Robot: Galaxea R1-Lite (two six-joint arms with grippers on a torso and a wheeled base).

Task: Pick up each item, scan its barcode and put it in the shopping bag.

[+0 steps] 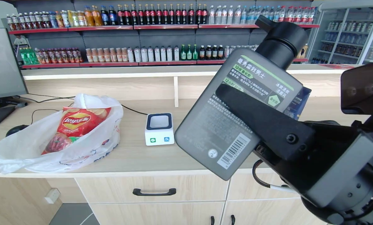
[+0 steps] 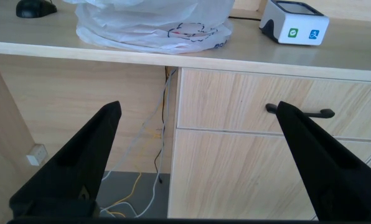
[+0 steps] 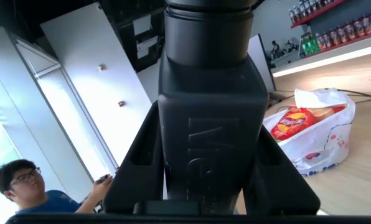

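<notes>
Right tool [image 1: 230, 98] pinches a grey bottle [image 1: 211, 131] held high, right of the scanner [image 1: 159, 128] on the tabletop [image 1: 136, 156]. We judge its barcode [image 1: 233, 150] faces away from the scanner, so scanning may fail unless turned.

- Bottle [image 1: 205, 131]: dark grey, flat-sided, with a black cap. It is held in the air, clamped by the right gripper [image 3: 207, 143], and tilted with the cap up and to the right. The back label and its barcode face the head camera.
- Scanner [image 1: 159, 128]: small white box with a dark-framed top window. It stands on the counter [image 1: 136, 156], left of the bottle.
- Bag [image 1: 27, 147]: thin white plastic, lying open on the counter left of the scanner.
- Chips [image 1: 75, 122]: red packet lying inside the bag.
</notes>
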